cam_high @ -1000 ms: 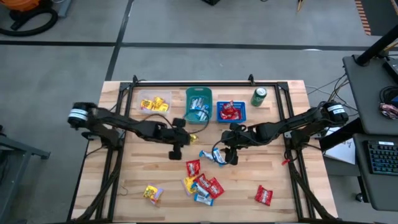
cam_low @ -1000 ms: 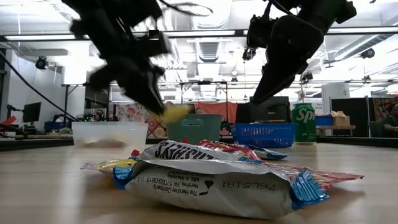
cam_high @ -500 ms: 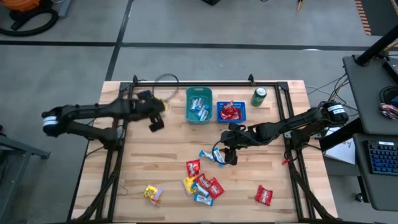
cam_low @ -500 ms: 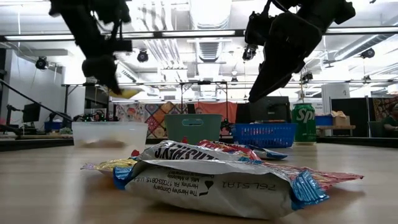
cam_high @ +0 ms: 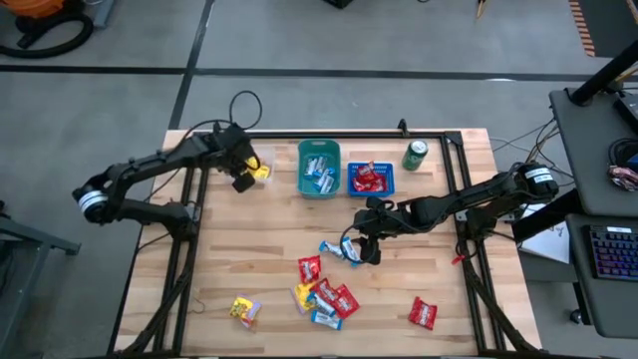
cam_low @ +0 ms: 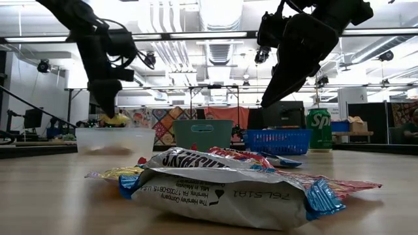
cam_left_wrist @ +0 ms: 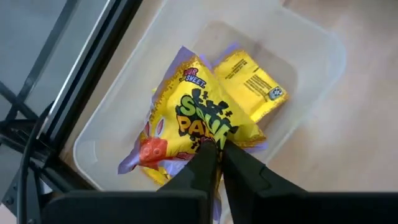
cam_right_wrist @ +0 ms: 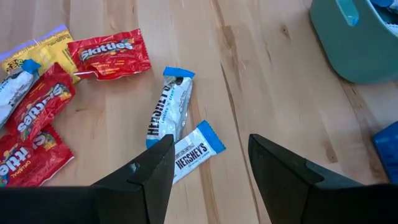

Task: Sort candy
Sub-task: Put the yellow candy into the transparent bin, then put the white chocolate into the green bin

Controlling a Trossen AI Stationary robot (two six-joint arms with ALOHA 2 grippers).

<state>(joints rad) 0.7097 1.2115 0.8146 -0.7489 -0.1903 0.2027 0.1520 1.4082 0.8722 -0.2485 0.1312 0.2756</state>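
My left gripper (cam_high: 246,177) is at the far left, over the clear bin (cam_high: 235,160), shut on a yellow candy (cam_left_wrist: 202,121). That candy hangs just above the bin's rim (cam_low: 115,120). Another yellow candy (cam_left_wrist: 252,81) lies in the bin. My right gripper (cam_right_wrist: 211,180) is open above two white-and-blue candies (cam_right_wrist: 168,115) lying flat on the table near its middle (cam_high: 344,249). A heap of red, yellow and blue candies (cam_high: 324,294) lies nearer the front edge. My left gripper pinches the yellow candy by the edge of its wrapper (cam_left_wrist: 211,144) between its two fingers (cam_left_wrist: 242,165). The fingers slant steeply down from above. The candy hangs below them, clear of the bin's floor, over the other yellow candy.
A teal bin (cam_high: 319,168) with blue-white candies and a blue basket (cam_high: 371,178) with red candies stand along the far edge. A green can (cam_high: 415,155) is to their right. Single candies lie at front left (cam_high: 242,309) and front right (cam_high: 423,313).
My left gripper has swung from the table's middle toward the far left, rising a little and turning, and now is over the clear bin. The yellow candy has travelled with it, still pinched.
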